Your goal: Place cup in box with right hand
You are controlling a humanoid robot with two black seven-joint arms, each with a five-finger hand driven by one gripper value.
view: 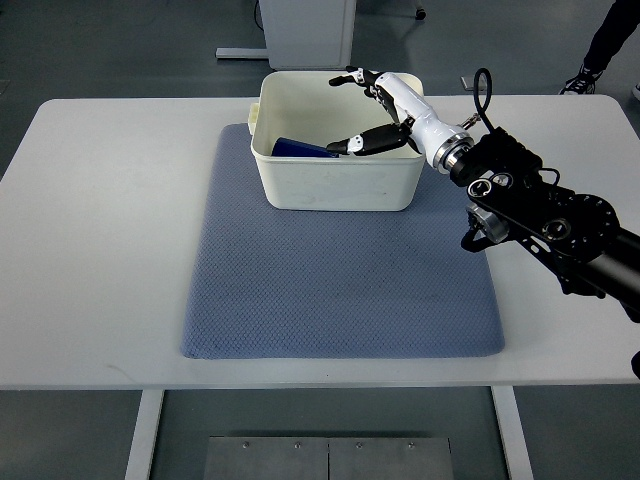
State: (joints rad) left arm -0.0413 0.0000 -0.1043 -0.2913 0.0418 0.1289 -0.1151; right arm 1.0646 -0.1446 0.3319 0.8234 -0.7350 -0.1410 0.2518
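Observation:
A dark blue cup (302, 149) lies on its side inside the white box (335, 186), against the box's left part. My right hand (362, 110) hovers over the box's right half, its fingers spread and holding nothing. The thumb's tip is close to the cup's right end, and I cannot tell whether they touch. The right arm (540, 210) enters from the right edge. The left arm does not show.
The box stands on a blue-grey mat (340, 290) on a white table (100, 230). A white pedestal (305, 30) stands beyond the table's far edge. A person's leg and shoe (600, 50) show at the top right corner.

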